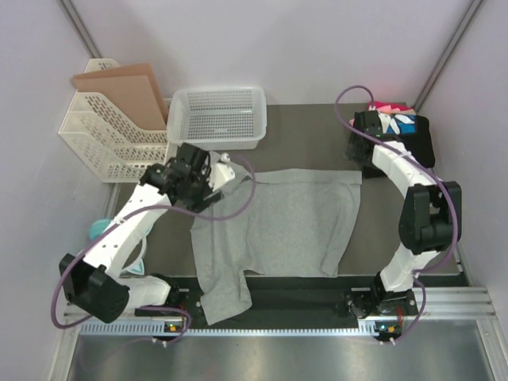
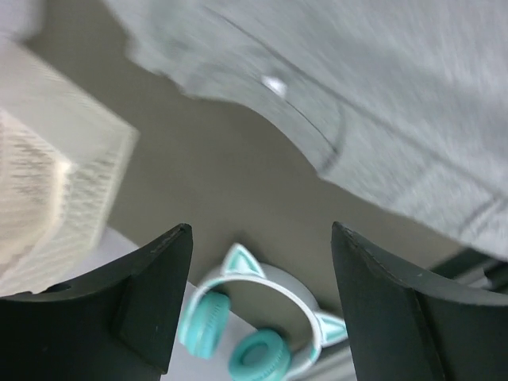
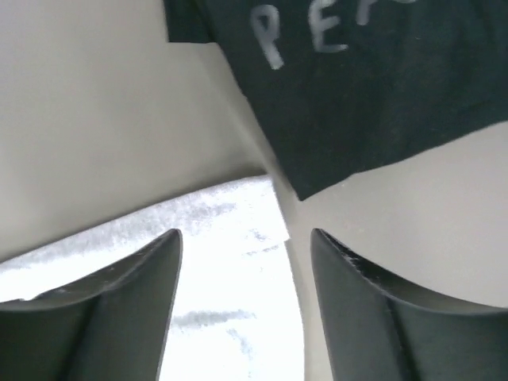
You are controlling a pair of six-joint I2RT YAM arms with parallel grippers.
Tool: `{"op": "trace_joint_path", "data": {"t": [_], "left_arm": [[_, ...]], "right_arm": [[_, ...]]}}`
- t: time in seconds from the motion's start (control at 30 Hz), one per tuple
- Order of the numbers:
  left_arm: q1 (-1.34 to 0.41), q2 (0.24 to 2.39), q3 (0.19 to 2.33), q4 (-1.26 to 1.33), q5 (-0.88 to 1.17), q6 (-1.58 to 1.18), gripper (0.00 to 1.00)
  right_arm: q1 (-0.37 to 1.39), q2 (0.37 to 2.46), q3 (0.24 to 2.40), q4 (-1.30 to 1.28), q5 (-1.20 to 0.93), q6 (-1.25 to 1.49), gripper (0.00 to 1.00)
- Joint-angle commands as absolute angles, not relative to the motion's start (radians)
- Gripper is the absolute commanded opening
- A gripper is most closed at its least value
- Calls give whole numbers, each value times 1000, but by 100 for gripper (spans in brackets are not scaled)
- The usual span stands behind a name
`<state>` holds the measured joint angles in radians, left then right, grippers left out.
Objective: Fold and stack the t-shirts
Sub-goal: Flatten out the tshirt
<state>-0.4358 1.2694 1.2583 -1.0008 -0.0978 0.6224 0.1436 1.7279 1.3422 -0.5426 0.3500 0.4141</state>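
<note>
A light heather-grey t-shirt (image 1: pixel 278 222) lies spread on the dark mat, with one part hanging over the front edge. My left gripper (image 1: pixel 214 176) is open and empty above the shirt's top-left corner; in the left wrist view (image 2: pixel 262 230) the grey cloth (image 2: pixel 373 95) lies beyond the fingertips. My right gripper (image 1: pixel 359 152) is open and empty at the shirt's top-right corner; in the right wrist view (image 3: pixel 246 234) the shirt's bright corner (image 3: pixel 214 262) lies between the fingers. A folded stack (image 1: pixel 406 127), black with blue, white and pink, sits at the back right. Its black shirt (image 3: pixel 373 87) shows pale letters.
A white mesh basket (image 1: pixel 218 115) stands at the back centre. A white file rack (image 1: pixel 103 139) with a brown board stands at the back left. Teal cat-ear headphones (image 2: pixel 262 325) lie by the left edge, also in the top view (image 1: pixel 99 230). A metal rail (image 1: pixel 278 317) runs along the front.
</note>
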Motion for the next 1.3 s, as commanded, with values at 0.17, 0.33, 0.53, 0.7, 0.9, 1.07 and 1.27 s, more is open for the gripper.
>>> {"op": "trace_joint_path", "data": {"t": [0.17, 0.33, 0.53, 0.7, 0.9, 1.07, 1.27], "left_arm": [[-457, 1310, 931, -825, -224, 709, 73], [-456, 1403, 919, -723, -210, 709, 71], [-457, 1535, 979, -595, -204, 693, 68], [-457, 1604, 1006, -569, -193, 670, 66], [-457, 1617, 939, -529, -192, 664, 65], [-457, 1577, 879, -515, -189, 672, 65], [-456, 1519, 836, -519, -160, 660, 65]], "right_arm": [[262, 1448, 1243, -594, 387, 437, 66], [409, 1332, 1086, -607, 315, 495, 61], [463, 1301, 888, -545, 262, 583, 54], [488, 1298, 813, -531, 247, 623, 52], [517, 1278, 752, -522, 166, 676, 50], [624, 1227, 701, -557, 92, 776, 50], [791, 1215, 693, -650, 156, 899, 52]]}}
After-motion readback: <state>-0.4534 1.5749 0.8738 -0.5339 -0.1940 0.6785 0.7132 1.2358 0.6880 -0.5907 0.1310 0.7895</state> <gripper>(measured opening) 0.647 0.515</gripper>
